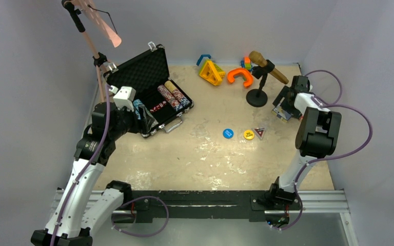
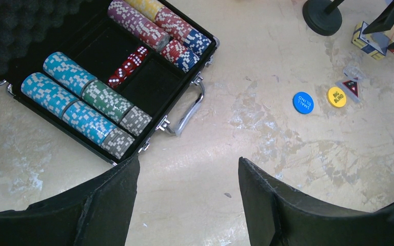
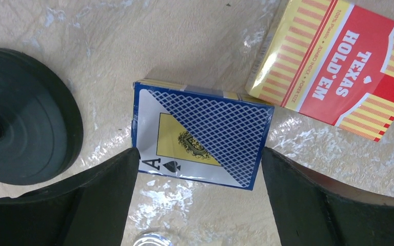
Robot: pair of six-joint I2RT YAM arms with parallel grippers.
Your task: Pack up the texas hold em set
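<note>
Two card decks, two round discs, one triangular token and one open case (image 1: 144, 70) make up the set. The case sits at the left rear of the desk (image 1: 210, 154), with its foam-lined lid raised and its handle (image 2: 190, 110) facing the middle of the desk.

Four rows of chips (image 2: 97, 97) lie in the case. Two rows, blue, green and grey, are on one side. The other two, purple, yellow, red and blue, are on the other side. Between them, one compartment holds a line of red dice (image 2: 128, 66), too small to count surely, and the compartment beside it is bare.

The blue disc (image 2: 303, 102), marked SMALL BLIND, and the yellow disc (image 2: 336, 97), marked BIG BLIND, lie side by side near the middle of the desk, apart from each other. The token (image 2: 351, 87), in clear wrap, lies just beside the yellow one.

The blue deck (image 3: 205, 138) and red deck (image 3: 338, 66) lie flat at the right rear, next to the round base (image 3: 20, 128) of one microphone (image 1: 267, 66). Their corners are close together. Several plastic toys (image 1: 211, 72) stand along the rear wall.

The left end effector (image 2: 187, 161) is spread wide and released. It grasps nothing, and its fingers frame bare desk just in front of the case. The right end effector (image 3: 199, 151) is also spread wide, with one finger on each side of the blue deck. One fingertip is at the deck's corner, and contact cannot be told. It holds nothing.
</note>
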